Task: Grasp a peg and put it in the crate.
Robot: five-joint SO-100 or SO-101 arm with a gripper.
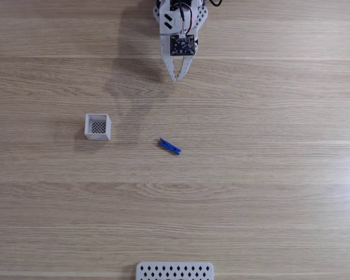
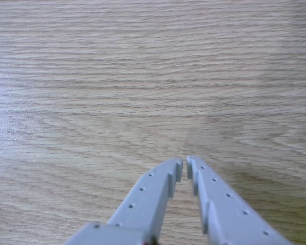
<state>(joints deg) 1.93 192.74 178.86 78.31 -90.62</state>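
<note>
Fixed view, left to right on the wooden desk (image 1: 268,192): crate (image 1: 97,126), white, open-topped, standing left of centre; peg (image 1: 169,146), blue, lying flat and aslant near the desk's middle, well apart from the crate. Pincer (image 1: 175,79) at the desk's far edge, tips drawn together, holding nothing; perforated white panel (image 1: 174,271) at the near edge.

Arm (image 1: 181,23) cut off by the top edge of the fixed view, just behind the gripper (image 1: 176,77). Perforated panel (image 1: 174,271) far ahead of the gripper, cut off at the bottom edge. Finger bases cut off low in the other view.
</note>
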